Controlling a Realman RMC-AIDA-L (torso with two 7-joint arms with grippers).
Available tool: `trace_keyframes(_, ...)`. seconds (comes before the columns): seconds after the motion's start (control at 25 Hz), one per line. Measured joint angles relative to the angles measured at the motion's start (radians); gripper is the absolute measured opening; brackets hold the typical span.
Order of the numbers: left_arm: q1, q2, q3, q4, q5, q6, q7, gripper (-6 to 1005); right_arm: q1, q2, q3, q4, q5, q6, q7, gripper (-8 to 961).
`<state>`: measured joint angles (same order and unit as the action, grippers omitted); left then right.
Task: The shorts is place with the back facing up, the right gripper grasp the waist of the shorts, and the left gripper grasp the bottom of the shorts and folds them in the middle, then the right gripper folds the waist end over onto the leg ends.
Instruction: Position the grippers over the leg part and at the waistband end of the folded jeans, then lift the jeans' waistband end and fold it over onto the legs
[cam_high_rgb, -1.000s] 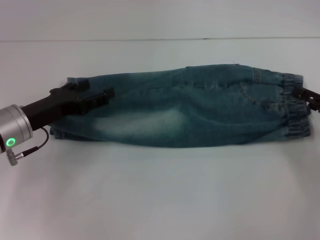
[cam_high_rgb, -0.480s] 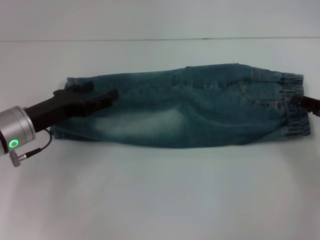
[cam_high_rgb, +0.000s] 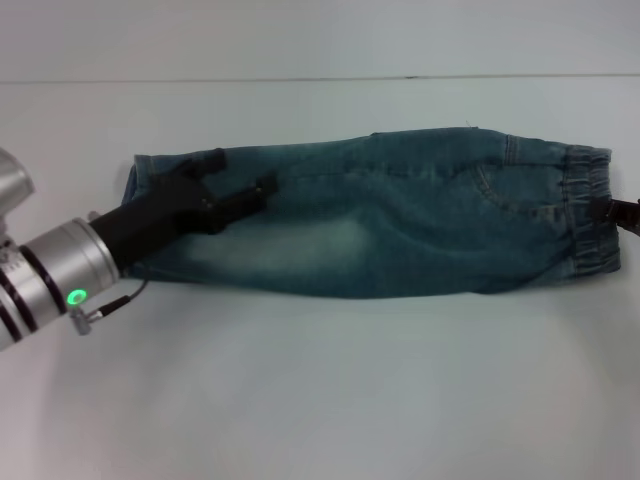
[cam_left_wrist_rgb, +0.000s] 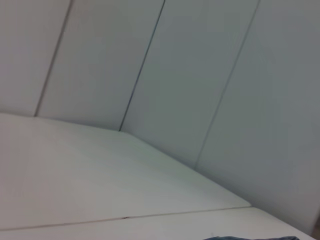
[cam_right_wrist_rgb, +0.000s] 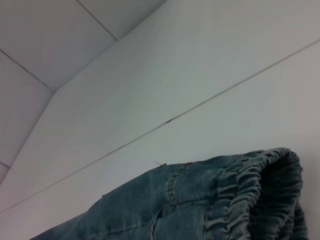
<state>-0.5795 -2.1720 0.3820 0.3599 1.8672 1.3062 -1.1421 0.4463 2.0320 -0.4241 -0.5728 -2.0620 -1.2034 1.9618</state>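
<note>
The blue denim shorts (cam_high_rgb: 400, 225) lie flat on the white table (cam_high_rgb: 320, 400), folded lengthwise, with the leg ends at the left and the elastic waist (cam_high_rgb: 590, 215) at the right. My left gripper (cam_high_rgb: 240, 173) hovers over the leg end, open, its two black fingers spread and holding nothing. Only a black tip of my right gripper (cam_high_rgb: 628, 212) shows, at the picture's right edge beside the waist. In the right wrist view the gathered waist (cam_right_wrist_rgb: 250, 200) is close by. The left wrist view catches just a sliver of denim (cam_left_wrist_rgb: 250, 238).
The table's far edge meets a panelled white wall (cam_high_rgb: 320, 40). Bare tabletop lies in front of the shorts and to both sides.
My left gripper has moved right and inward over the leg end, its arm swinging up. The right gripper has stayed at the waist and is closing.
</note>
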Motion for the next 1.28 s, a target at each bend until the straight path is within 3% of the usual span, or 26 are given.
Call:
trace_keyframes(0.2, -0.032, -0.001, -0.003, -0.097, -0.013, -0.015, 0.130, 949, -0.004, -0.005, 0.007, 0.000, 0.003, -0.046, 0.002, 78)
trace_keyframes(0.36, -0.058, -0.002, -0.015, -0.162, -0.026, -0.061, 0.234, 949, -0.012, -0.008, 0.017, -0.018, 0.006, -0.091, 0.013, 66)
trace_keyframes(0.48, -0.066, -0.003, -0.068, -0.225, -0.099, -0.099, 0.285, 862, -0.023, -0.007, 0.039, -0.052, 0.006, -0.144, 0.037, 60)
trace_keyframes(0.6, -0.067, -0.003, -0.148, -0.323, -0.166, -0.120, 0.459, 739, -0.037, -0.005, 0.079, -0.084, 0.012, -0.224, 0.056, 59)
trace_keyframes(0.68, -0.066, -0.003, -0.228, -0.417, -0.182, -0.136, 0.673, 609, -0.045, -0.006, 0.116, -0.095, 0.022, -0.280, 0.058, 59)
trace_keyframes(0.84, -0.052, -0.003, -0.418, -0.601, -0.181, -0.201, 1.104, 519, -0.057, -0.021, 0.177, -0.100, 0.045, -0.393, 0.071, 58)
trace_keyframes(1.0, -0.059, -0.003, -0.511, -0.709, -0.172, -0.327, 1.349, 429, -0.061, -0.035, 0.189, -0.102, 0.050, -0.469, 0.092, 59)
trace_keyframes(1.12, -0.068, -0.003, -0.512, -0.725, -0.166, -0.361, 1.369, 361, -0.066, -0.039, 0.189, -0.112, 0.050, -0.499, 0.093, 59)
trace_keyframes(1.28, -0.079, -0.003, -0.509, -0.746, -0.147, -0.425, 1.373, 176, -0.062, -0.032, 0.185, -0.171, 0.050, -0.548, 0.102, 59)
